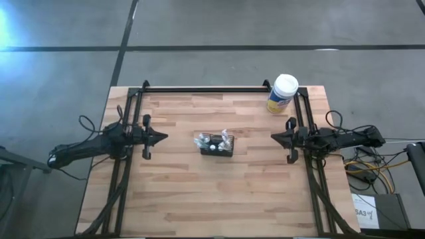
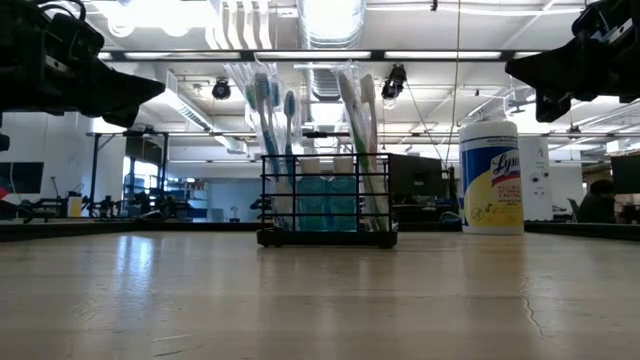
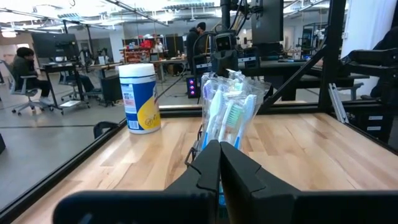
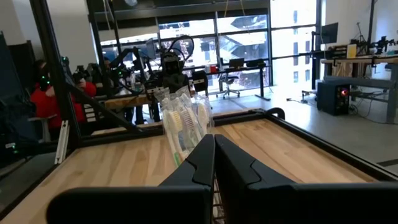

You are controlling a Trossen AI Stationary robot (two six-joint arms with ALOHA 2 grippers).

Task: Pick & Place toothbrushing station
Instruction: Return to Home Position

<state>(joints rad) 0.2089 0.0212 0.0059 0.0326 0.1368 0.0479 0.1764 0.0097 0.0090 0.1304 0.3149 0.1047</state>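
Note:
The toothbrushing station, a small black wire-mesh basket (image 1: 217,145), stands on its base in the middle of the wooden table, with wrapped toothbrushes (image 2: 272,130) standing upright in it. It also shows in the low view (image 2: 326,205). My left gripper (image 1: 163,137) is shut and empty at the table's left, above the surface, pointing at the basket. My right gripper (image 1: 273,137) is shut and empty at the right, also pointing at it. Both wrist views show the toothbrushes ahead of the shut fingers (image 3: 221,163) (image 4: 213,157).
A yellow wipes canister with a white lid (image 1: 282,93) stands at the table's far right corner. Black frame rails (image 1: 206,89) run along the far edge and both sides. Bare wood lies around the basket. People sit at desks in the room beyond.

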